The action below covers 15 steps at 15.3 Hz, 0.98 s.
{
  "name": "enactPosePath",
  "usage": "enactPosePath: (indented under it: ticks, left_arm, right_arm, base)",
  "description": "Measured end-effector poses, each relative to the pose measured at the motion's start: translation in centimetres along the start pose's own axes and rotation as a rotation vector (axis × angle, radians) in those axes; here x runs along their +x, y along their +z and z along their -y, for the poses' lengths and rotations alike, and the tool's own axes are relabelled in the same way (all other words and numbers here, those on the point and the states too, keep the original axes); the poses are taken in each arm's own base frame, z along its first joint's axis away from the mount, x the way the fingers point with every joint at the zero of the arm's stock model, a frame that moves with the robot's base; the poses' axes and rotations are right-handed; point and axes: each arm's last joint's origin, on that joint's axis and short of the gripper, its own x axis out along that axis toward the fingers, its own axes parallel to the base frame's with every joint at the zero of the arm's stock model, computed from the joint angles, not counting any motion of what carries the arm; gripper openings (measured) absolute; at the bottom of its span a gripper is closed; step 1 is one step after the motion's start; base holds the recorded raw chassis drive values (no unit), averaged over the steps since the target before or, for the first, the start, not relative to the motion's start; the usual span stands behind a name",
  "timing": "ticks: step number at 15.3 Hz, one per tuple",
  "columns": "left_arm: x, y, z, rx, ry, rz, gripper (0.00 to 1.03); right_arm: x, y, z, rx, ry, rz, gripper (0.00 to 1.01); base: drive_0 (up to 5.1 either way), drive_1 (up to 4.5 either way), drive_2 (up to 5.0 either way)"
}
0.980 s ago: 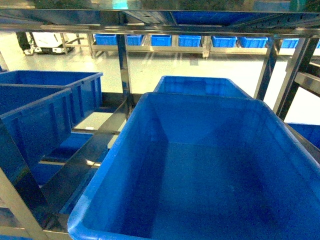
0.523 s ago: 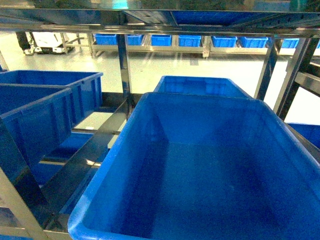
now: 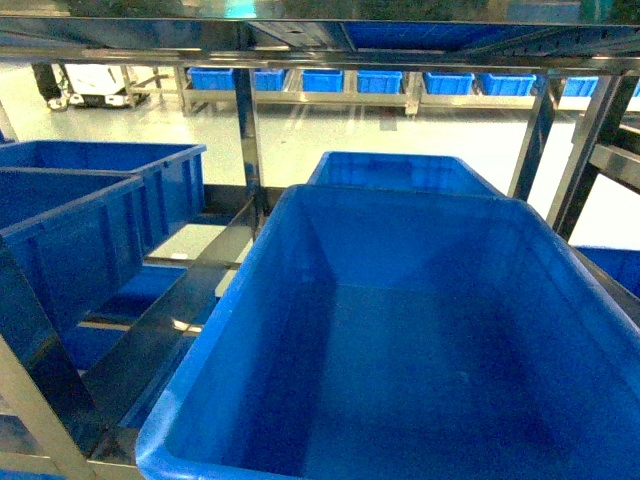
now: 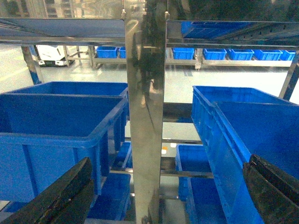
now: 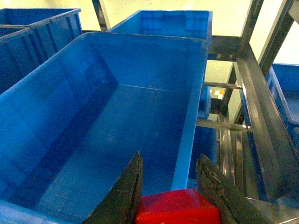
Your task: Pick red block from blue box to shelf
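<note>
- Pale glossy floor (image 3: 330, 135) stretches out behind your rack, operator, and a far row of blue bins (image 3: 380, 81) sits on a low frame along the back.
- Your biggest item is the shelf (image 3: 247, 120), shiny steel: a rail runs across the top of the head view, and in the left wrist view one upright stands dead centre, filling the middle.
- Next down, the blue box (image 3: 420, 330) fills most of the head view, smooth-walled, and its floor shows nothing lying in it. A second smooth bin (image 3: 400, 170) sits just behind it, touching or nearly so.
- On your left, dark blue ribbed crates (image 3: 90, 210) sit on the neighbouring tier, one behind the other.
- Your left gripper (image 4: 163, 196) is spread wide, one dark finger (image 4: 60, 196) at the lower left corner, the other at the lower right edge, with nothing between them but the upright beyond.
- Your right gripper (image 5: 170, 191) is clamped on the red block (image 5: 180, 207): the dark fingers (image 5: 122, 191) press either side of it at the bottom edge of the right wrist view.
- That block hangs above the box's near right rim, over the wall rather than down inside. Its studs can't be made out from here.
</note>
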Motion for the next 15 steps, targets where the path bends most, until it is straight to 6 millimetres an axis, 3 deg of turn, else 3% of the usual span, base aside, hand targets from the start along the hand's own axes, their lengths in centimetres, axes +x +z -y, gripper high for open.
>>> enactPosePath:
  ticks: [13, 15]
  left_arm:
    - [0.0, 0.0, 0.0, 0.0, 0.0, 0.0, 0.98]
    - [0.0, 0.0, 0.0, 0.0, 0.0, 0.0, 0.98]
  right_arm:
    - [0.02, 0.05, -0.02, 0.0, 0.002, 0.008, 0.28]
    - [0.78, -0.21, -0.49, 0.019, 0.034, -0.01, 0.28]
  base:
    - [0.0, 0.0, 0.0]
    - [0.0, 0.0, 0.0]
